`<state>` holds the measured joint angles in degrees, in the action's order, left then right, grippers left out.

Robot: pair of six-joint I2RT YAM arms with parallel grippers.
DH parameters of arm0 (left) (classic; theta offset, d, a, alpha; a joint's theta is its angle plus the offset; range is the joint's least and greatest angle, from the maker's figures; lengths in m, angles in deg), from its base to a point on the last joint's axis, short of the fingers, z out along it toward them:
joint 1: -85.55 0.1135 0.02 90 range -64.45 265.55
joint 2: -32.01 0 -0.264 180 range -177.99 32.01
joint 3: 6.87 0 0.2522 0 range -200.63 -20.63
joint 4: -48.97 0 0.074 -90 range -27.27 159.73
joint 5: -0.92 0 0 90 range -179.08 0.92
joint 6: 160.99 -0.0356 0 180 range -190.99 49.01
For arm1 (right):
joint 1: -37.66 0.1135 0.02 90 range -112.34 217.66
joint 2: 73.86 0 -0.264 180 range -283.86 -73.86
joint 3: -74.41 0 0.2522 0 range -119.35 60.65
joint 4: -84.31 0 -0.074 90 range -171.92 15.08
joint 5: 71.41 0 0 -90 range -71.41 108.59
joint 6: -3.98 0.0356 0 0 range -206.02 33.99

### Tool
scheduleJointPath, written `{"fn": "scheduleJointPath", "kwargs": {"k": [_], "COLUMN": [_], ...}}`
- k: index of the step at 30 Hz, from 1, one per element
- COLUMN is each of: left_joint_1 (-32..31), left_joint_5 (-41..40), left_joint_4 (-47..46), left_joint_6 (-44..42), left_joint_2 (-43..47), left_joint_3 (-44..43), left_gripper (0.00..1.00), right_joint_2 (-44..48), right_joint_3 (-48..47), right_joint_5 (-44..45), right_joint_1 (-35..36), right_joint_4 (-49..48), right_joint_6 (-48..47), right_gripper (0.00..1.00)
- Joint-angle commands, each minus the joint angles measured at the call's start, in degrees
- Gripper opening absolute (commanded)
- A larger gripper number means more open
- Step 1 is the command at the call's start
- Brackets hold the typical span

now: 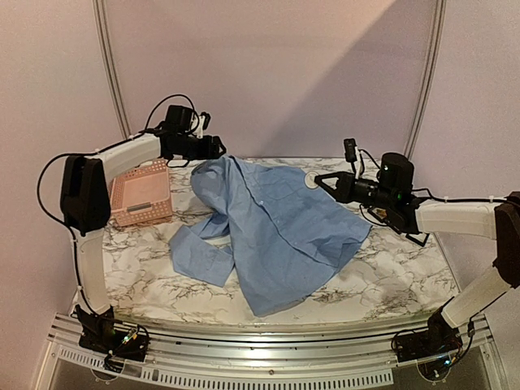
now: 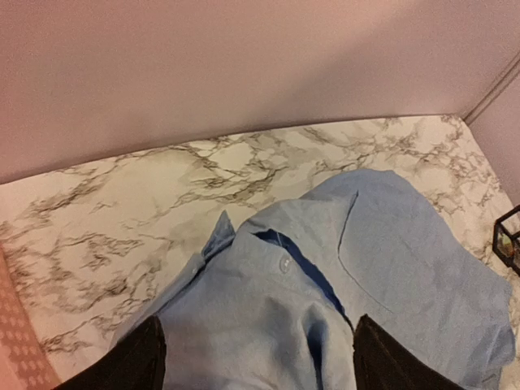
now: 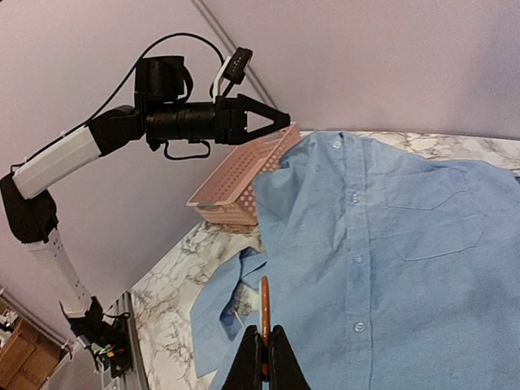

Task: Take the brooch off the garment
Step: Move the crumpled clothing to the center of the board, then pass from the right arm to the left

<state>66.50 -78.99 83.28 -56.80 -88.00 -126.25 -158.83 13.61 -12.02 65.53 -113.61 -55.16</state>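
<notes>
Garment: the light blue garment [image 1: 276, 227] lies spread and rumpled across the middle of the marbled surface [image 1: 390, 276]. Its collar is toward 11 o'clock, one sleeve is folded out toward 8 o'clock and the hem is toward 6 o'clock.
Basket: a pink basket [image 1: 142, 195] stands at 9 o'clock of the collar, just beside the cloth.
Left claw: the left claw [image 1: 219, 147] hangs at 11 o'clock of the garment, just above the collar. Its fingers [image 2: 130, 361] are spread wide with nothing between them. Its own camera looks down past them onto the collar and top button, and the right wrist view shows a gap between the claw and the cloth.
Brooch: the brooch [image 1: 311, 180] shows from above as a pale round disc at the garment's 1 o'clock edge. From the right wrist it is edge-on, a thin orange sliver. It does not touch the cloth.
Right claw: the right claw [image 1: 319, 179] reaches in from 3 o'clock, at the garment's upper right edge. Its fingers are pressed together on the brooch, which stands out beyond the tips. The garment's button placket and chest pocket lie beyond it, toward 9 o'clock.
</notes>
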Motion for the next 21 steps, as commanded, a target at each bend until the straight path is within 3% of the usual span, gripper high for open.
{"fn": "scheduleJointPath", "kwargs": {"k": [1, 6, 10, 14, 19, 21], "left_joint_1": [0.0, -0.2, -2.3, -8.6, -13.1, -13.3], "left_joint_5": [-9.6, -8.3, 4.8, 14.7, 32.8, 38.1], "left_joint_4": [-0.7, 3.9, 8.7, 10.3, -8.1, -13.0], "left_joint_6": [-6.3, -9.5, -9.5, -13.6, -3.5, -0.3], "left_joint_2": [13.6, 22.9, 26.2, 28.1, 29.7, 29.0], "left_joint_3": [7.4, 10.6, 13.0, 18.4, 30.8, 32.0], "left_gripper": [0.81, 0.85, 0.85, 0.85, 0.85, 0.86], "right_joint_2": [1.5, 2.1, 3.0, 2.3, -0.3, -1.6], "right_joint_3": [0.1, -2.7, -5.3, -7.9, -10.9, -11.6], "right_joint_5": [-9.4, -9.7, -12.3, -15.5, -18.0, -18.7], "right_joint_1": [-1.3, -1.8, -1.7, -1.6, 0.3, 1.4], "right_joint_4": [-3.3, 4.3, 10.7, 14.3, 16.4, 16.0], "right_joint_6": [1.3, -1.2, -3.8, -4.6, -4.0, -3.7], "right_gripper": [0.0, 0.0, 0.0, 0.0, 0.0, 0.0]}}
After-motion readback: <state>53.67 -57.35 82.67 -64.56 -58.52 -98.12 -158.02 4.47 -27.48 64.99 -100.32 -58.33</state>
